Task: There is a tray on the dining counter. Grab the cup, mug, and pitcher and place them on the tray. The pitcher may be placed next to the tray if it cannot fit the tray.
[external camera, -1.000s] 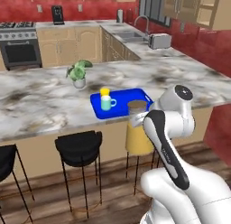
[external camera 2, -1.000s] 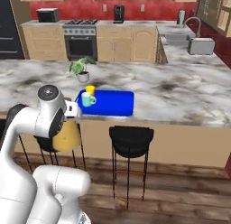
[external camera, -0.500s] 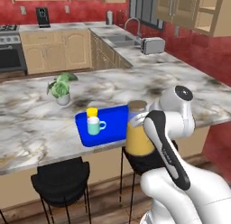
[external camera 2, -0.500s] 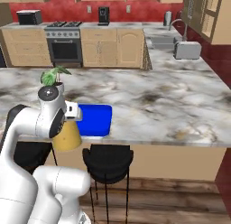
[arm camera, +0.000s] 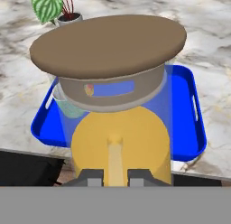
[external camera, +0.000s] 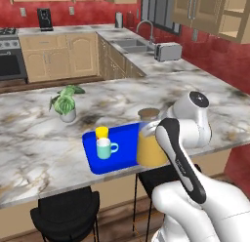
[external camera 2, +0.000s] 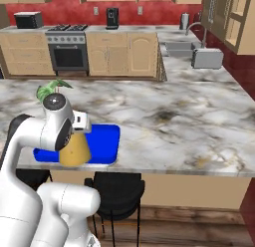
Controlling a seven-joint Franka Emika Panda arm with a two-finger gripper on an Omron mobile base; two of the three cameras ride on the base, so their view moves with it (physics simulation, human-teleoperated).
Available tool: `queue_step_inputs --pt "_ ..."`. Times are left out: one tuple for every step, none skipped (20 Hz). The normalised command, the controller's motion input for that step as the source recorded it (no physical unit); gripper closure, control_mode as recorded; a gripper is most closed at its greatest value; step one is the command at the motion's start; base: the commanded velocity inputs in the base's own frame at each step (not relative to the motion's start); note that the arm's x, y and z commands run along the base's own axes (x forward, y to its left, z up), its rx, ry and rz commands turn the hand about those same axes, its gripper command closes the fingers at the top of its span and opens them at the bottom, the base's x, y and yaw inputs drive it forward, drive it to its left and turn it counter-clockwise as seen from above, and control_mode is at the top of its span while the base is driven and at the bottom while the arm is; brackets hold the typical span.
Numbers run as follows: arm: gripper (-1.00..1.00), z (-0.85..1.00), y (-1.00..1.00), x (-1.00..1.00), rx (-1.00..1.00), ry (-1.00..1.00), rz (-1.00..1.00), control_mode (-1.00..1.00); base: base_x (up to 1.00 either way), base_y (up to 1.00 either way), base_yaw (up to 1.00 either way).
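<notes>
The gripper is clamped narrow on the pitcher, holding it upright right in front of the hand, its tan lid at the top and orange liquid in the lower half. Just beyond and below the pitcher lies the tray on the counter, near its front edge, with the mug and cup standing together at the tray's far-left end from the gripper. Farther behind them a potted plant stands on the counter, and black stools stand below the counter's edge.
</notes>
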Motion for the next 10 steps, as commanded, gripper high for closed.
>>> queue_step_inputs --pt "1.0 0.0 0.0 0.0 0.0 0.0 0.0 1.0 0.62 -0.15 0.0" --pt "1.0 0.0 0.0 0.0 0.0 0.0 0.0 1.0 0.65 -0.13 0.0" --pt "1.0 0.0 0.0 0.0 0.0 0.0 0.0 1.0 0.71 -0.12 0.0" --pt "1.0 0.0 0.0 0.0 0.0 0.0 0.0 1.0 0.77 -0.1 0.0" --pt "1.0 0.0 -0.07 0.83 0.01 0.0 0.0 -1.0 0.0 0.0 0.0" --pt "1.0 0.0 -0.06 0.92 0.02 0.0 0.0 -1.0 0.0 0.0 0.0" --pt "1.0 0.0 -0.07 0.93 0.04 0.0 0.0 -1.0 0.0 0.0 0.0" --pt "1.0 0.0 -0.08 0.96 0.05 0.0 0.0 -1.0 0.0 0.0 0.0" --pt "1.0 0.0 -0.11 1.0 0.07 0.0 0.0 -1.0 0.0 0.0 0.0" --pt "1.0 0.0 -0.11 1.0 0.08 0.0 0.0 -1.0 0.0 0.0 0.0"
